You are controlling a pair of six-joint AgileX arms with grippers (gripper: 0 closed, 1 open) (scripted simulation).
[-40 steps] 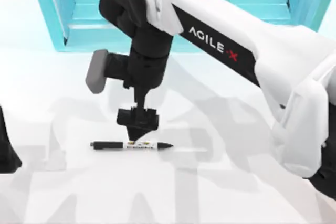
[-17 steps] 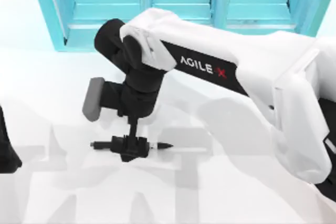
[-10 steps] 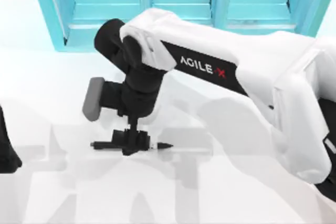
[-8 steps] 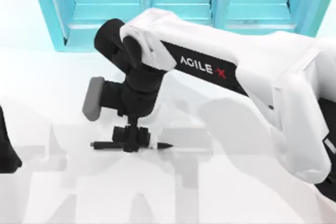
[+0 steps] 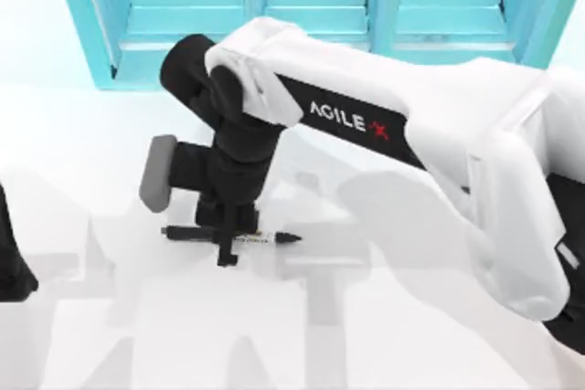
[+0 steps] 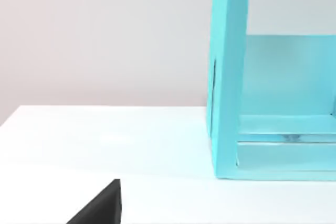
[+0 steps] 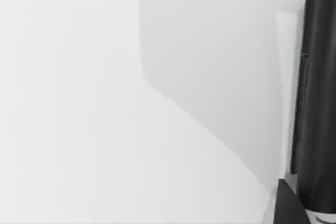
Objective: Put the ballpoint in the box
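The ballpoint [image 5: 271, 238] is a slim black pen with a pointed tip, lying level just above the white table, left of centre. My right gripper [image 5: 227, 242] comes down on its middle from above and is shut on it, hiding part of the white band. Both black ends stick out to either side of the fingers. In the right wrist view the pen's black barrel [image 7: 315, 103] runs close along one edge. The box is out of view. My left arm [image 5: 11, 258] stays parked at the table's left edge.
A big turquoise shelf unit [image 5: 311, 15] stands along the back of the table, and its side wall [image 6: 228, 103] fills part of the left wrist view. The white tabletop [image 5: 384, 317] spreads in front of it.
My right gripper came down onto the pen and shut on its middle. The pen now sits a little higher in the top view, lifted off its earlier spot.
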